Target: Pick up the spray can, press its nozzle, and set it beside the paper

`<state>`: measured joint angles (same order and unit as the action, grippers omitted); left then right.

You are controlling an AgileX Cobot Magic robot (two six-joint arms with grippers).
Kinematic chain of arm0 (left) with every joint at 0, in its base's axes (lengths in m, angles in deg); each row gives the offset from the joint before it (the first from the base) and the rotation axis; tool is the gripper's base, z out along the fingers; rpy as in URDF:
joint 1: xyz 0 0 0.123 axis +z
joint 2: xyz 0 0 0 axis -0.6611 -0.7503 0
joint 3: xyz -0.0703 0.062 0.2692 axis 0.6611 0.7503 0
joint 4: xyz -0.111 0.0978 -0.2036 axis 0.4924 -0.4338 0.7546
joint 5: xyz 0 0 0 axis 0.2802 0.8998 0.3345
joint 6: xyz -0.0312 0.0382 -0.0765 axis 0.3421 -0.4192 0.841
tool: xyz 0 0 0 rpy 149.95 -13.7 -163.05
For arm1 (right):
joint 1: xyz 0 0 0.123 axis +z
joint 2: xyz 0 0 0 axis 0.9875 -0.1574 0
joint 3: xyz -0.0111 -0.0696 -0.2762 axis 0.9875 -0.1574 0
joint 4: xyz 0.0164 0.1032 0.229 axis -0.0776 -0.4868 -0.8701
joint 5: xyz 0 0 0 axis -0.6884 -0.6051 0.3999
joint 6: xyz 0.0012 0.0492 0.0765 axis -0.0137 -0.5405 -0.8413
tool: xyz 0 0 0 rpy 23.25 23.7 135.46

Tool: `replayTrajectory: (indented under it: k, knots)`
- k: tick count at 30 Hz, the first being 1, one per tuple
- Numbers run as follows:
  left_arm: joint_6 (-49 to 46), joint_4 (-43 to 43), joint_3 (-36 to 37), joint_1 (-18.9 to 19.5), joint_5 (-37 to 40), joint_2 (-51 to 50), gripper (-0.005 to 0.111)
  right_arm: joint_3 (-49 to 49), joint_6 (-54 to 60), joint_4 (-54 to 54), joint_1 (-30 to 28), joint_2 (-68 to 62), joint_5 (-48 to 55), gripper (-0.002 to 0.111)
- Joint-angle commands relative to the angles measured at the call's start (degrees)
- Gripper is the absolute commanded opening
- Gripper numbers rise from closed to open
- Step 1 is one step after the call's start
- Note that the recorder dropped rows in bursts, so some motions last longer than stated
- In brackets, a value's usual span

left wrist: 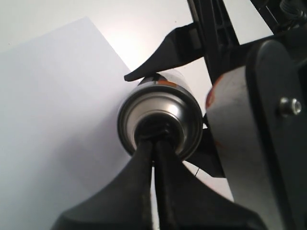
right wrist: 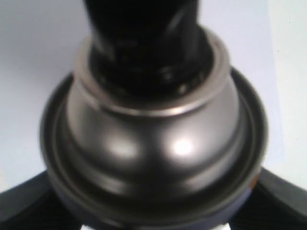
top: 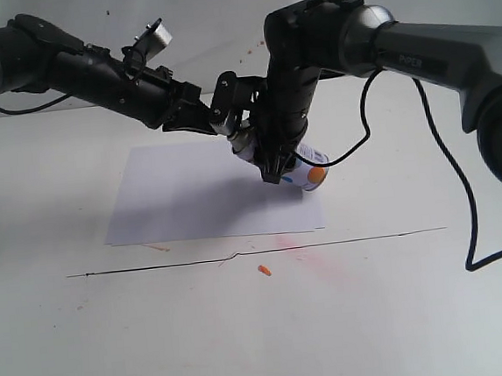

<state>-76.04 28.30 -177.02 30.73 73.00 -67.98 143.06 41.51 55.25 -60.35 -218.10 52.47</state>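
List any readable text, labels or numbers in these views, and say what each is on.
No text can be quoted with confidence.
Small dark marking on the right arm link: too small and blurred to read.
On the spray can: coloured dots only, no legible lettering in any view.
On the paper: blank, unmarked.

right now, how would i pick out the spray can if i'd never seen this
Find the white paper. At its right edge, the right gripper holds the spray can tilted. It's the only white cylinder, with an orange dot and silver top.
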Motion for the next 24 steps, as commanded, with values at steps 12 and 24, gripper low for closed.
replayTrajectory:
  k: [12, 24]
  knots:
    - [0.5, 0.5, -0.2, -0.3, 0.4, -1.0, 0.003, 0.7, 0.3, -0.6, 0.0, 1.1, -1.0, 0.0]
    - [0.5, 0.5, -0.2, -0.3, 0.4, -1.4, 0.003, 0.7, 0.4, -0.6, 0.0, 1.1, -1.2, 0.0]
